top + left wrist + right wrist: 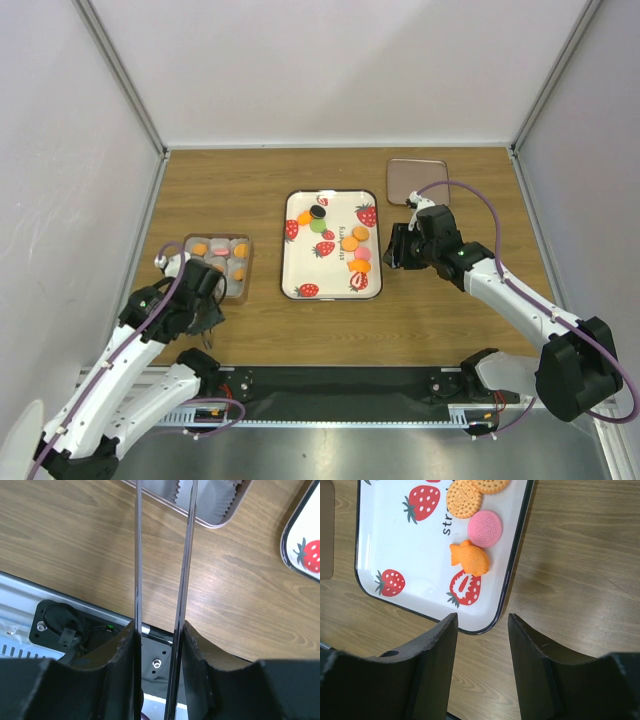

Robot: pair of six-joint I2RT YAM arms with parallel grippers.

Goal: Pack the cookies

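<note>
The cookies lie on a white strawberry-print tray [305, 262]: a black one [317, 213] on a green one, and orange ones [350, 245]. In the right wrist view a pink cookie [485, 528], a round orange cookie [464, 499] and an orange fish-shaped piece [470, 559] lie near the tray's corner [395, 545]. A grey cookie box [247, 270] at the left holds several orange and pink cookies. My left gripper [205, 292] is just near of the box and is shut on metal tongs [138, 555], whose blades reach toward the box [210, 505]. My right gripper [395, 250] is open and empty at the tray's right edge [482, 617].
A brown flat lid [416, 180] lies at the back right, behind my right arm. The metal base rail [30, 600] runs along the near table edge. White walls close in the table on three sides.
</note>
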